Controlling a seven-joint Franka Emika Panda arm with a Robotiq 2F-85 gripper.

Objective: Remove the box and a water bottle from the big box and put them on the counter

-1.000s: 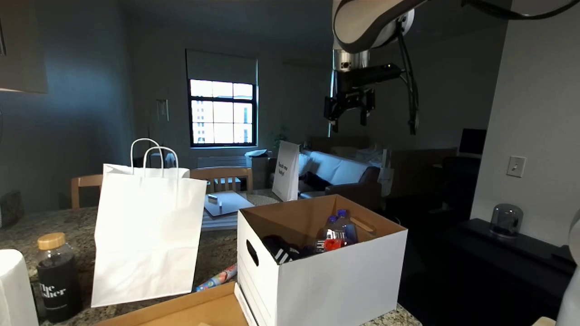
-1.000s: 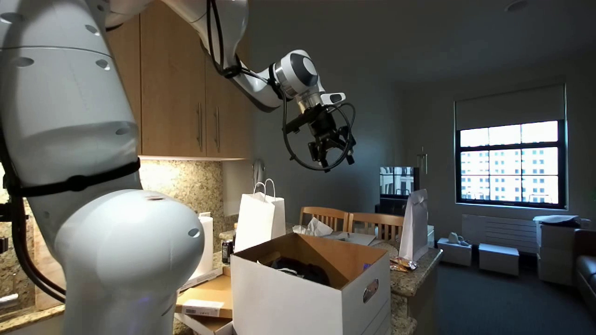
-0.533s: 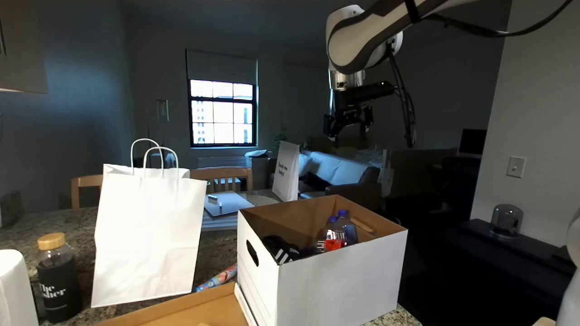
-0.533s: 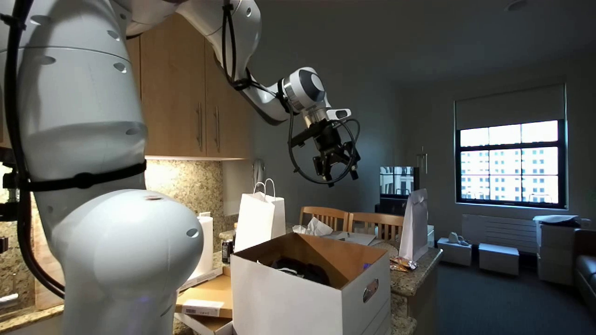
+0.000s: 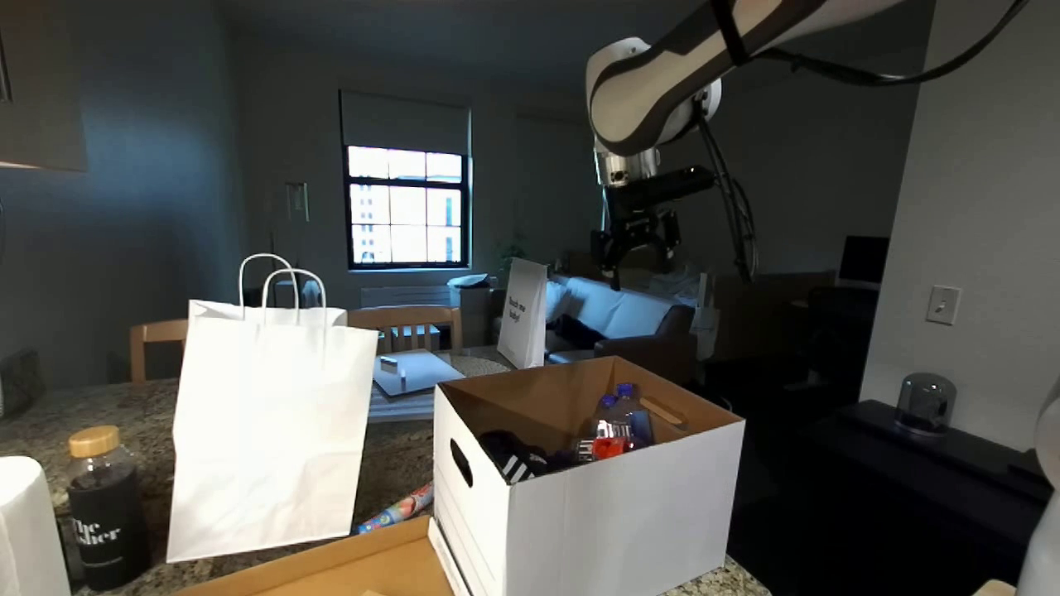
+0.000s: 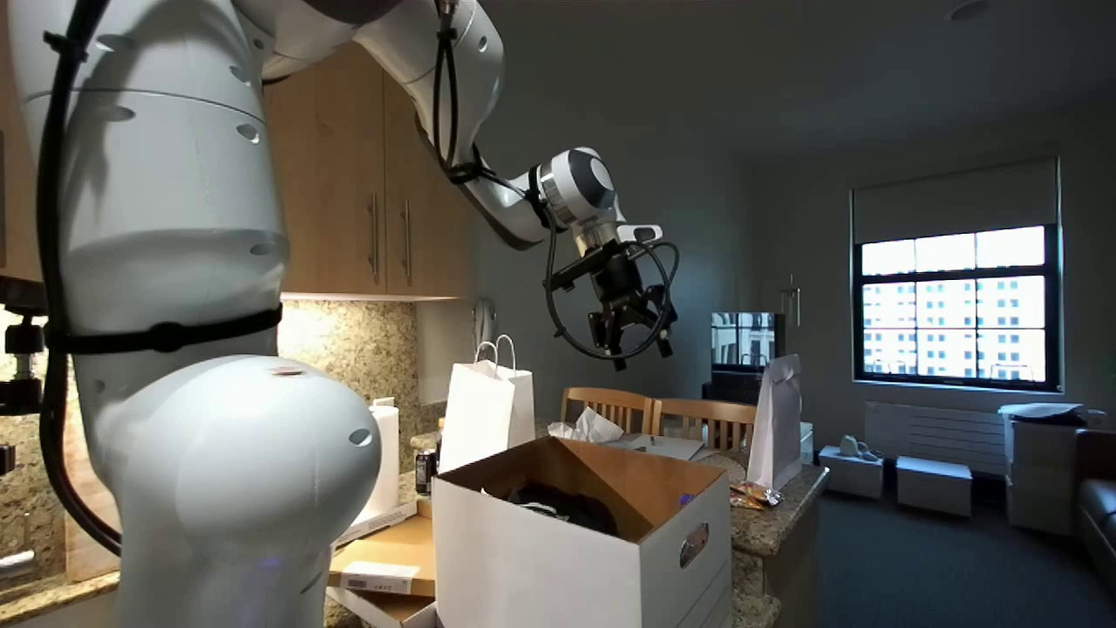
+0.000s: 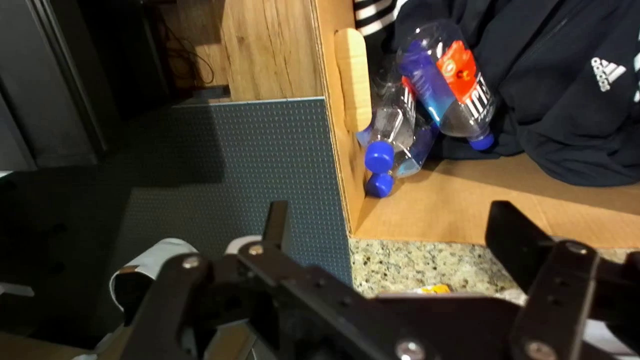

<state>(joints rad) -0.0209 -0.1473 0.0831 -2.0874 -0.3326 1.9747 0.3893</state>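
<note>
The big box (image 5: 613, 521), white outside and brown inside, stands uncovered on the speckled granite counter (image 7: 425, 265). In the wrist view, two clear bottles with blue caps lean in a corner against its wall (image 7: 351, 160). One water bottle (image 7: 452, 85) with a red-and-blue label lies on dark clothing. The box to be removed is hidden or out of view. My gripper (image 7: 389, 206) is open and empty, its fingers spread wide at either side of the carton's near corner. Both exterior views show the gripper (image 5: 639, 269) (image 6: 643, 356) pointing down, well above the carton's rim.
A black jacket (image 7: 565, 100) with white stripes fills much of the carton. Left of it in an exterior view are a tall white paper bag (image 5: 273, 430), a dark jar (image 5: 108, 513) and a cardboard tray (image 5: 348, 567). Another white bag (image 6: 774, 427) stands near the counter's edge beside a foil packet (image 6: 754, 495).
My arm and gripper have come down toward the carton, with the jaws staying open. The carton, bottles and bags have not moved.
</note>
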